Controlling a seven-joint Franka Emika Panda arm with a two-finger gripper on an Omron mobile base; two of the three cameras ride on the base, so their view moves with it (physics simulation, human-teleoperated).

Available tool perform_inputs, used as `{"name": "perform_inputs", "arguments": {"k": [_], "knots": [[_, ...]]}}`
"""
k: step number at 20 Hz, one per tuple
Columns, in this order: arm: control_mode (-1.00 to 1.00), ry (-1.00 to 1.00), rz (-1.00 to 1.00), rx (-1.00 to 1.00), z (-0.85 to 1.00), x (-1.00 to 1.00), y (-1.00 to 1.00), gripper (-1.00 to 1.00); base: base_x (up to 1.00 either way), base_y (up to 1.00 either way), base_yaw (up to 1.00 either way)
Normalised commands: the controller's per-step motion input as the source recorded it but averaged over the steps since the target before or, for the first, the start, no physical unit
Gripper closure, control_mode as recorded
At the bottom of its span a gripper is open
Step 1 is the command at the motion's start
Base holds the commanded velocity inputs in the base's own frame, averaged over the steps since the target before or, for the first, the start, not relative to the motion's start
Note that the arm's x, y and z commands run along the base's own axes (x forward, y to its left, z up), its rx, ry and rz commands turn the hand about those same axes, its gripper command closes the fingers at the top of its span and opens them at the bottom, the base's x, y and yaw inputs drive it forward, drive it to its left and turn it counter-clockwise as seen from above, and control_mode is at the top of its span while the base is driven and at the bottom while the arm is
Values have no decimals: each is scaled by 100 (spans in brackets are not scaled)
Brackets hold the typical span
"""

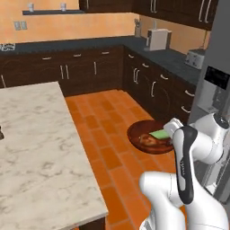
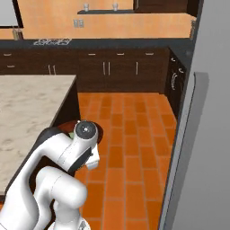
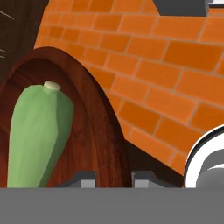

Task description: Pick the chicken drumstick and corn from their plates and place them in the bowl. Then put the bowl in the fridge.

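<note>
A dark reddish-brown wooden bowl (image 1: 143, 131) hangs in the air above the orange tiled floor, beside the fridge (image 1: 218, 63). My gripper (image 3: 114, 180) is shut on the bowl's rim (image 3: 104, 127), one fingertip inside and one outside. In the bowl lie the green-husked corn (image 3: 40, 134) (image 1: 160, 134) and the brown chicken drumstick (image 1: 147, 140). In the right base view my arm hides most of the bowl (image 2: 97, 133). The grey fridge door (image 2: 204, 134) stands at the right. The plates are out of view.
The marble island counter (image 1: 40, 148) (image 2: 27, 108) lies to the left of the arm. Dark cabinets with a dark countertop (image 1: 170, 58) line the back and right walls, carrying a toaster (image 1: 195, 58) and a white appliance (image 1: 157, 39).
</note>
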Motion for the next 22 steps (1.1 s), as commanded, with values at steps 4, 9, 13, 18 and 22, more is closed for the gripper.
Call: {"name": "perform_inputs", "arguments": {"k": [4, 9, 13, 18, 22], "knots": [[100, 0, 0, 0, 0, 0, 0, 100, 100, -2, 0], [100, 0, 0, 0, 0, 0, 0, 100, 100, -16, 0], [100, 0, 0, 0, 0, 0, 0, 100, 100, -33, -21], [100, 0, 0, 0, 0, 0, 0, 100, 81, -15, -51], [100, 0, 0, 0, 0, 0, 0, 100, 7, 2, -84]]}}
